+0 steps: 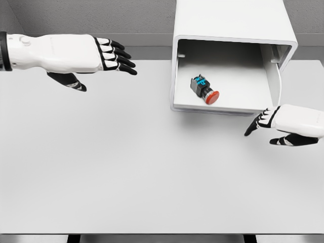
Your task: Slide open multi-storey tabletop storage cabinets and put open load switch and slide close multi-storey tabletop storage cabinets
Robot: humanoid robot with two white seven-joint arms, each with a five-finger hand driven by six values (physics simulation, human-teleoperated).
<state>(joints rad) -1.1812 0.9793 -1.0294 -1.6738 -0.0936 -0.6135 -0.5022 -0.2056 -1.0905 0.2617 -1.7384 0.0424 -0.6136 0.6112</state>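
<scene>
A white storage cabinet [233, 20] stands at the table's back right, and its drawer [225, 107] is slid out toward me. Inside the drawer lies the load switch [204, 89], a dark body with blue parts and a red button, resting on its side. My right hand [263, 121] hovers just below and right of the drawer's front edge, fingers extended, thumb apart, holding nothing. My left hand [114, 55] floats over the table's back left, well away from the cabinet, fingers stretched out flat and open.
The white table [131, 172] spreads across the view, its front edge near the bottom. A grey wall runs behind the cabinet.
</scene>
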